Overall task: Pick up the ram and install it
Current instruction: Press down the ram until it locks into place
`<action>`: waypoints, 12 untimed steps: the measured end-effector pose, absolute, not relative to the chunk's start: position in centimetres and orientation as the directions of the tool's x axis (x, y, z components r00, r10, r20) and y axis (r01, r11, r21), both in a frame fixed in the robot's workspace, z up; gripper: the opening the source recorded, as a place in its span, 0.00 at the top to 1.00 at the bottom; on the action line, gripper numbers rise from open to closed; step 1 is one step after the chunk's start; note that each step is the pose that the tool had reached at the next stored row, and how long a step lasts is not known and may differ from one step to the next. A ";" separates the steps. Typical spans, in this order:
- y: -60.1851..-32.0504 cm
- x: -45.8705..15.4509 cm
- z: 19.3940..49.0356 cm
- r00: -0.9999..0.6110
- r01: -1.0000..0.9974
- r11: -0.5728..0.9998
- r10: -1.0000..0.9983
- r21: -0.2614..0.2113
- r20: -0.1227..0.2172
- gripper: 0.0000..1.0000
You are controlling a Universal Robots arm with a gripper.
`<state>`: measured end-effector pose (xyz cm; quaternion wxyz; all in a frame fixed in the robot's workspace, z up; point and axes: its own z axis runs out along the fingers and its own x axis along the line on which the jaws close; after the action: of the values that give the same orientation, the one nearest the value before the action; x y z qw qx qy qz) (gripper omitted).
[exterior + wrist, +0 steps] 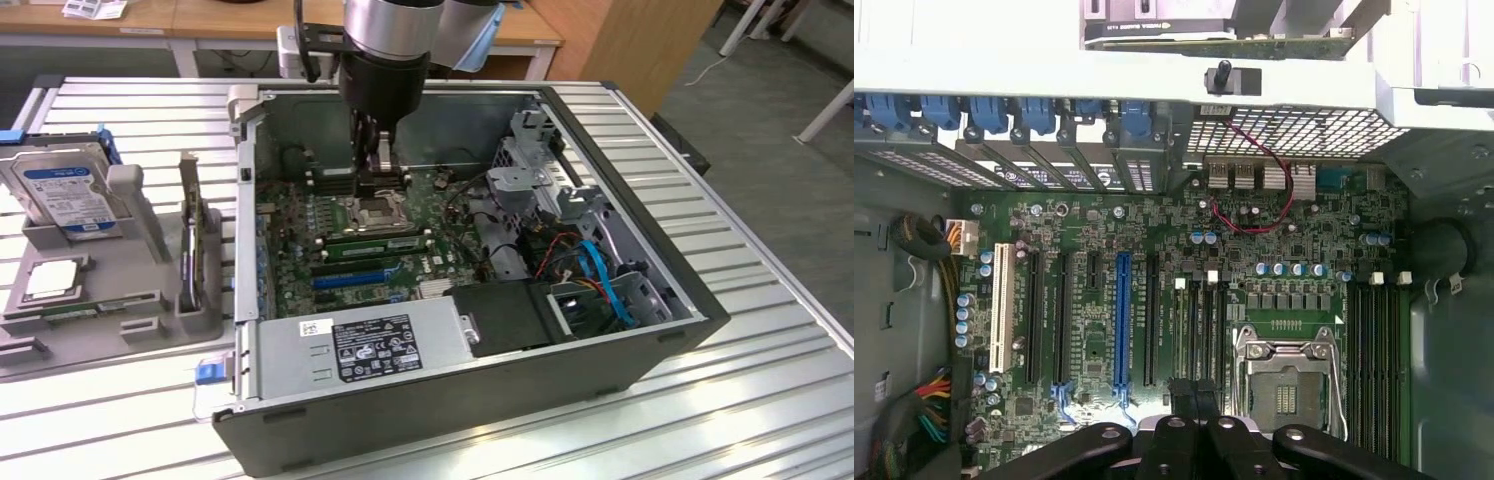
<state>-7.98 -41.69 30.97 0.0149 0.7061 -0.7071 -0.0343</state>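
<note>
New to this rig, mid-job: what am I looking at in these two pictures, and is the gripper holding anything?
The exterior view shows one robot arm reaching down into an open computer case on a slatted metal table. The wrist view comes from the arm's own camera, looking down onto the motherboard, with the gripper near the processor socket. Beside the case, a grey tray carries a hard drive. The gripper is shut; whether it grips the ram I cannot tell.
</note>
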 end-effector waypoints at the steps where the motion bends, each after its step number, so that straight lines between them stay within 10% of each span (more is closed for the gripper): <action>1: -41.7 -8.0 31.0 -0.002 -0.998 0.001 -1.000 0.070 -0.027 0.90; 12: -41.7 -7.2 31.0 -0.002 -0.998 0.001 -1.000 0.070 -0.027 0.90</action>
<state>-7.18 -41.69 30.98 0.0151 0.7061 -0.7071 -0.0343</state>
